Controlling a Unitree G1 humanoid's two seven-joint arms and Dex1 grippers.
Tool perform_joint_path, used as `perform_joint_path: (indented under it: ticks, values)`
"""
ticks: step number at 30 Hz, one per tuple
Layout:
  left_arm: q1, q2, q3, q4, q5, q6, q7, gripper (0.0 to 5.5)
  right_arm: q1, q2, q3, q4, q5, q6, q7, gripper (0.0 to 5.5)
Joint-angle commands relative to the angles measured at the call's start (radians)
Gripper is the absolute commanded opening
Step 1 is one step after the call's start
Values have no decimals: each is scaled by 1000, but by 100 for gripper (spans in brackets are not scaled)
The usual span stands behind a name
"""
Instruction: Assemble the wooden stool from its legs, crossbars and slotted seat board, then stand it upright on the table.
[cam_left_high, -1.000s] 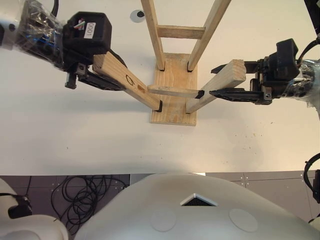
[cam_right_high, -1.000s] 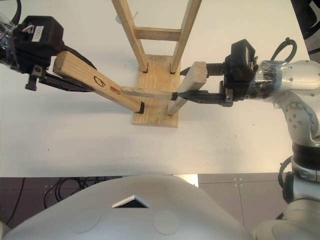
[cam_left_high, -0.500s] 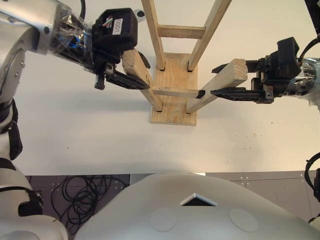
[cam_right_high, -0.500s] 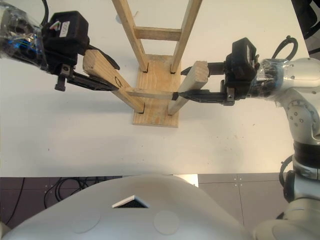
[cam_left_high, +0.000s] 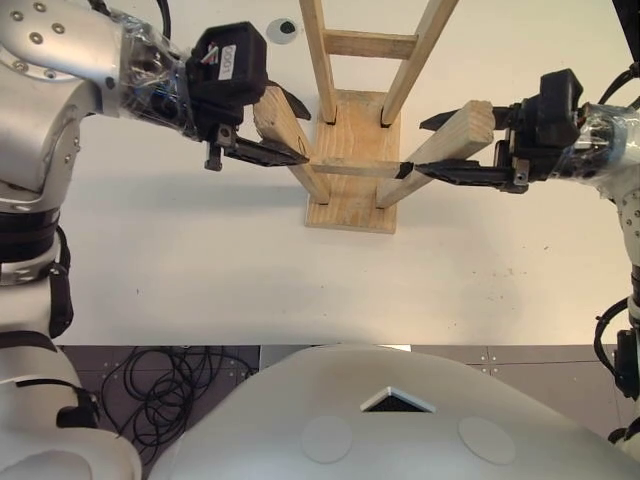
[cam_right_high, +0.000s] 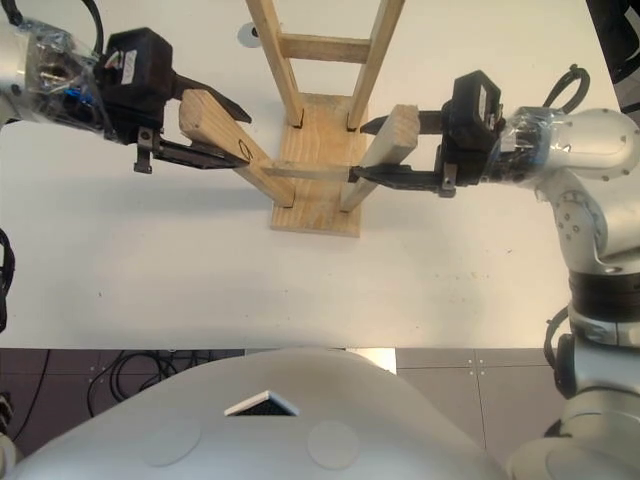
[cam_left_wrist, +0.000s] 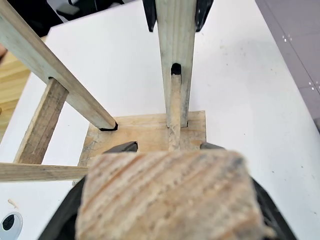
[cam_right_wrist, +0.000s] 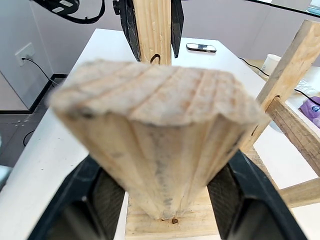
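- Wooden near-left leg (cam_left_high: 288, 140) is clamped between the closed fingers of the left tool (cam_left_high: 304, 137); the right tool (cam_left_high: 418, 149) likewise clamps the near-right leg (cam_left_high: 440, 152).
- Crossbar (cam_left_high: 355, 170) joins both held legs above the seat board (cam_left_high: 350, 215), which lies flat on the counter (cam_left_high: 200, 260).
- Step in hand: seating this leg pair; both feet stand at the board's near slots.
- Next move probably calls for even downward pressure, matching the far legs (cam_left_high: 322, 50).
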Motion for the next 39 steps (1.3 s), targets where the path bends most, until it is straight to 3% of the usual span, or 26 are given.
perform_joint_path:
  ticks: [1, 10, 11, 15, 19, 24, 29, 34, 39]
  values:
    - [154, -330, -29, 269, 229, -123, 532, 201, -47, 244, 247, 109, -164, 90, -186, 205]
    - [98, -392, 183, 341, 220, -250, 588, 201, -125, 312, 187, 96, -132, 124, -199, 205]
    - [91, -395, 195, 355, 212, -253, 578, 242, -122, 308, 189, 82, -123, 135, -196, 244]
    - [28, -385, 193, 450, 234, -302, 577, 312, -122, 310, 191, 38, -83, 179, -191, 318]
    - [-48, -400, 203, 559, 279, -400, 639, 329, -143, 349, 168, -3, -33, 239, -228, 390]
    - [-45, -434, 281, 578, 249, -490, 705, 329, -174, 424, 90, -15, 8, 258, -319, 390]
    - [13, -519, 428, 436, 49, -498, 728, 329, -152, 459, 6, -92, 154, 339, -373, 390]
    - [67, -533, 480, 361, 7, -520, 771, 329, -110, 447, 5, -169, 233, 396, -380, 390]
    - [189, -563, 675, 220, -116, -564, 886, 329, -196, 412, -103, -229, 406, 489, -431, 390]
